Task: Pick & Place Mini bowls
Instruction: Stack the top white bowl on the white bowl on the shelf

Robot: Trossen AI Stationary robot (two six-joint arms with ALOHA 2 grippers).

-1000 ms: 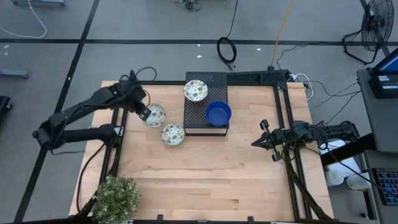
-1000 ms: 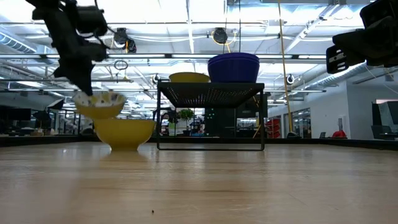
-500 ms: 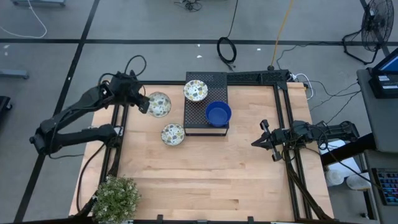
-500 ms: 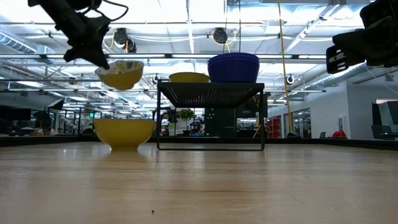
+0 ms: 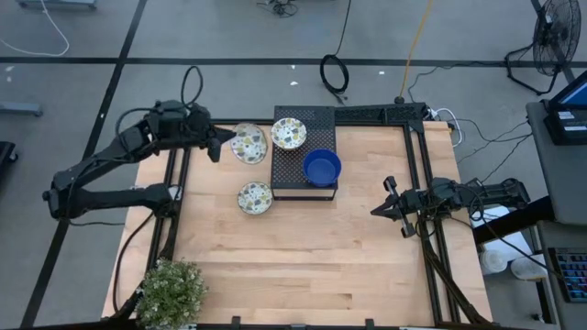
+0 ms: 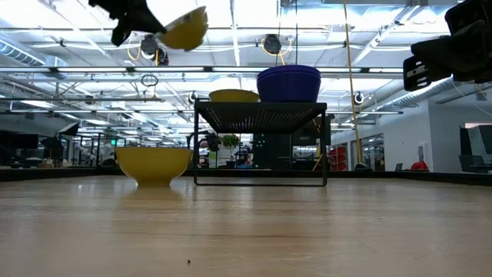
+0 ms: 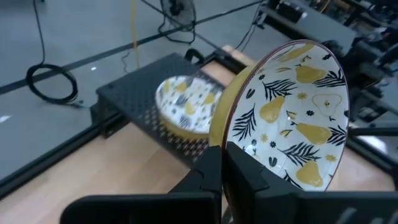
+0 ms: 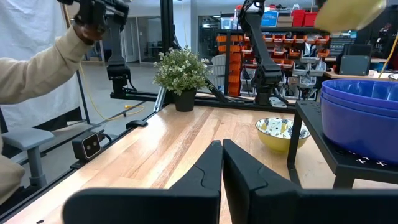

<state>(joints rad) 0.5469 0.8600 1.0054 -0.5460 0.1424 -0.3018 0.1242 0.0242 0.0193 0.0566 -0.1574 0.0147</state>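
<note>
Wooden table [image 5: 303,257] below, left gripper [image 5: 218,143] pinches a floral bowl [image 5: 248,143] tilted at nine o'clock of the black rack [image 5: 304,151], likely for placing; right gripper [image 5: 388,207] rests pressed together.

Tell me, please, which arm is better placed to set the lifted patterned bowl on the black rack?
The left. Its gripper already holds the patterned bowl in the air beside the black rack. The right gripper sits shut and empty at the table's right edge.

three patterned bowls [image 5: 249,143], stacked blue bowls [image 5: 322,168], one rack [image 5: 293,181]
</note>
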